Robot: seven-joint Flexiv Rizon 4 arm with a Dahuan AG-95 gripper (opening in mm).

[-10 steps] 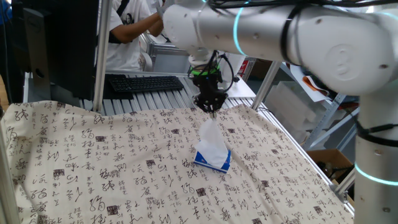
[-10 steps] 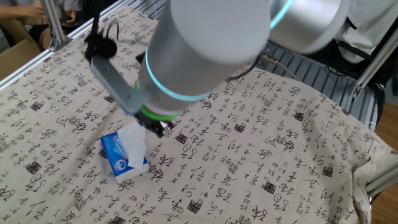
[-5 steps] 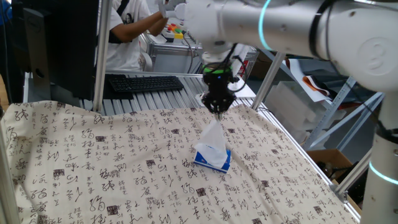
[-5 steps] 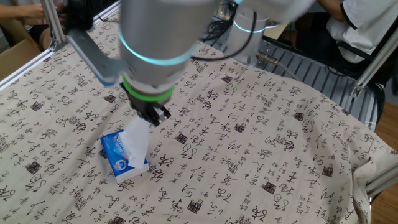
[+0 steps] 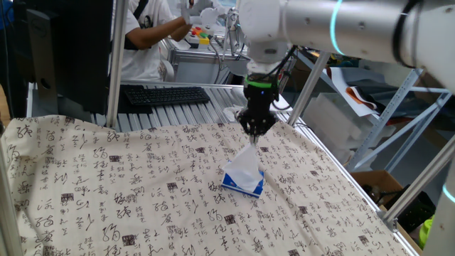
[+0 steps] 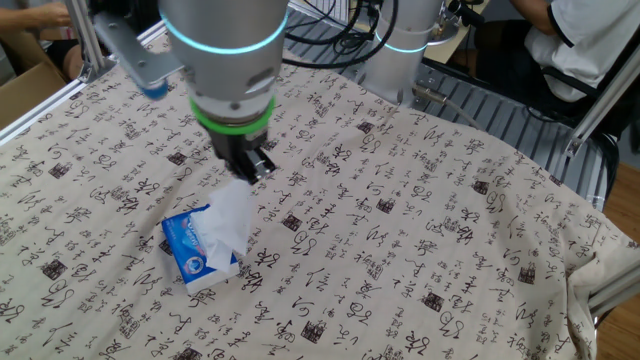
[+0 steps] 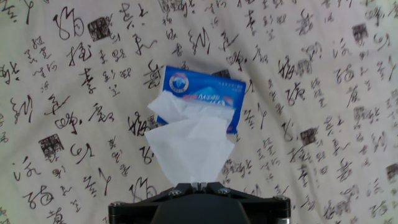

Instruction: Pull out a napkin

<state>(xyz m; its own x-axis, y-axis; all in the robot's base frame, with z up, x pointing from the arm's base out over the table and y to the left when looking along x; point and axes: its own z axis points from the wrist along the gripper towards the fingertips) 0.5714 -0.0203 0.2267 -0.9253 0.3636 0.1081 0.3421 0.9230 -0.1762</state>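
One arm: a Flexiv Rizon arm (image 5: 334,28) reaches down over the surface, its wrist ringed by a green band
Fingers: the fingers (image 5: 254,132) are pinched shut on the top edge of the napkin, held above the pack; in the hand view the two tips (image 7: 198,185) meet with the paper caught between them
Napkin: the napkin (image 5: 245,162) is a white sheet stretched up from the pack's slot into a narrowing peak at the fingers, its lower end at the opening; in the other fixed view it (image 6: 229,216) leans from the pack toward the fingers
Tissue pack: the blue-and-white pack (image 6: 196,252) lies flat on the surface, near the middle of the cloth
Surface: a cream cloth (image 5: 106,192) printed with black calligraphy covers it, loosely wrinkled
Background: a black keyboard (image 5: 167,94) sits beyond the cloth's far edge, and a person in a white shirt (image 5: 146,35) is behind it
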